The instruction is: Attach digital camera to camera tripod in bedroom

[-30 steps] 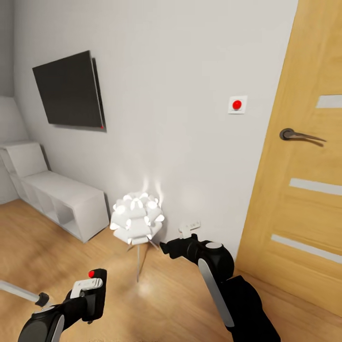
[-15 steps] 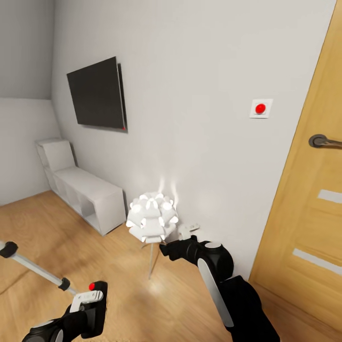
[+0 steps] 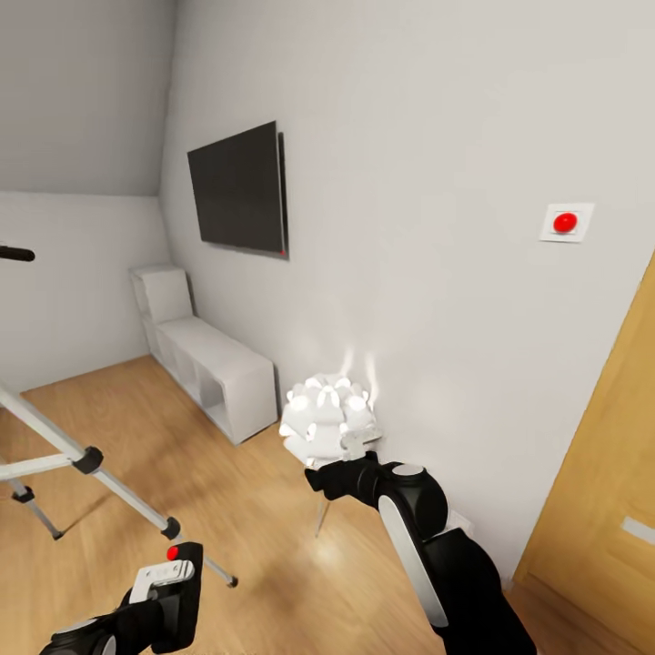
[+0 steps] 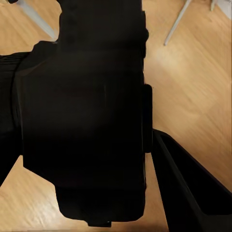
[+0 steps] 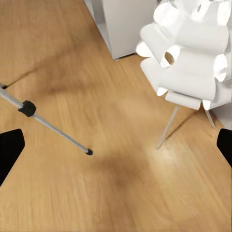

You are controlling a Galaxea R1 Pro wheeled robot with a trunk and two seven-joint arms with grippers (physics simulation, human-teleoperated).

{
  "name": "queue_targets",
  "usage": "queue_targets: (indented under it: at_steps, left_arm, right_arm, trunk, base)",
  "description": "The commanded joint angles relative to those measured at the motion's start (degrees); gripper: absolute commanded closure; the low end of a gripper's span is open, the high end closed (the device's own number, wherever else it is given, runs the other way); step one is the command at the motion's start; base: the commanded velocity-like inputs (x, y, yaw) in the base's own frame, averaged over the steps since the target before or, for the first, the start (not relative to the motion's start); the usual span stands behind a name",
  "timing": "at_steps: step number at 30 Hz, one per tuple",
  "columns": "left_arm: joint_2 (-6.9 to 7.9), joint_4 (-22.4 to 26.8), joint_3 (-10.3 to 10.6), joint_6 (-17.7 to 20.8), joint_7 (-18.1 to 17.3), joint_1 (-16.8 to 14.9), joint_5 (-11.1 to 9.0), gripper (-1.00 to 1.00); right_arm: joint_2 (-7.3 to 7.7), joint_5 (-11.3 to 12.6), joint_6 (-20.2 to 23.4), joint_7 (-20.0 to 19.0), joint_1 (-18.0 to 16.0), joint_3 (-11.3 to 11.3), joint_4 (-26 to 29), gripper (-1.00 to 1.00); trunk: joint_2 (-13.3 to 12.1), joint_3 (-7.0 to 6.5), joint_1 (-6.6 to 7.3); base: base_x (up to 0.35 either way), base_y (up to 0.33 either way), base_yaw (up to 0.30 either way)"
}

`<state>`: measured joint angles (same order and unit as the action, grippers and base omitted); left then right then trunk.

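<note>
Bedroom: wood floor (image 3: 227, 473), white wall (image 3: 409, 182), sloped ceiling upper left.

Nearest, low left in head view: left tool (image 3: 168, 596) clamped on the camera (image 3: 173, 582), black body, red button on top, white fitting just below it. In left wrist view the camera (image 4: 82, 111) is a large dark block held against one black finger (image 4: 193, 188); the other finger is hidden behind it. Floor beneath.

Right arm reaches forward at centre; right tool (image 3: 318, 475) points at the lamp. In right wrist view both fingertips (image 5: 9, 150) sit at opposite edges, spread wide, nothing between them, floor below.

Tripod (image 3: 86, 459) stands on the floor at left, ahead of the left tool, apart from the camera. Silver legs, black joints; one leg runs down to a black foot near the left tool. Its black handle end shows at the left edge higher up. In right wrist view one tripod (image 5: 48, 123) leg crosses the floor, foot tip touching it.

Lamp (image 3: 327, 418): white, lit, petal-shaped shade on thin legs, just beside the wall, right behind the right tool.

Farther: low white shelf (image 3: 214, 368) along the wall, open cubbies. Above it a black TV (image 3: 241, 189) on the wall. Red button on a white plate (image 3: 566, 221) on the wall at right. Wooden door (image 3: 609, 491) at far right edge.
</note>
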<state>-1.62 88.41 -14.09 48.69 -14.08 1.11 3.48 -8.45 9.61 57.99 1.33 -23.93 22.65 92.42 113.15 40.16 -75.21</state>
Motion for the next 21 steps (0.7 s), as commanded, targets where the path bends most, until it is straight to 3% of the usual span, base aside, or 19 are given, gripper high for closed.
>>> queue_targets:
  at_steps: [1,6,10,12,18,21]
  left_arm:
    - [-0.03,0.11,-0.16,0.18,-0.51,0.00,0.46,1.00]
    - [-0.21,0.78,-1.04,0.11,-0.78,0.39,0.15,1.00]
    - [-0.43,1.26,-1.93,-0.05,-0.92,0.70,-0.59,1.00]
    - [-0.48,1.38,-2.17,-0.12,-0.94,0.77,-1.26,1.00]
    - [-0.56,1.13,-2.31,-0.59,-0.42,0.88,-4.84,1.00]
    - [-0.53,1.01,-2.33,-1.16,-0.32,0.89,-5.39,1.00]
  right_arm:
    - [0.00,0.23,0.23,0.13,-0.03,0.01,0.04,-1.00]
    - [0.04,0.22,0.21,-1.55,-0.09,0.01,0.04,-1.00]
    - [0.27,0.14,0.12,-7.59,-1.11,-0.40,0.04,-1.00]
    - [1.00,0.11,0.08,-11.28,-2.04,-0.69,0.04,-1.00]
    - [5.06,0.13,0.03,-19.74,-3.28,-0.96,0.04,-1.00]
    - [5.61,0.14,0.10,-20.70,-3.27,-0.87,0.04,-1.00]
  trunk:
    - [-0.39,-0.14,0.23]
    - [-2.40,-1.03,1.33]
    - [-4.00,-1.75,2.21]
    - [-4.80,-2.11,2.65]
    - [-7.21,-3.19,3.96]
    - [-8.41,-3.73,4.62]
  base:
    - [0.000,0.000,0.285]
    - [0.000,0.000,0.285]
    - [0.000,0.000,0.285]
    - [0.000,0.000,0.285]
    - [0.000,0.000,0.285]
    - [0.000,0.000,0.285]
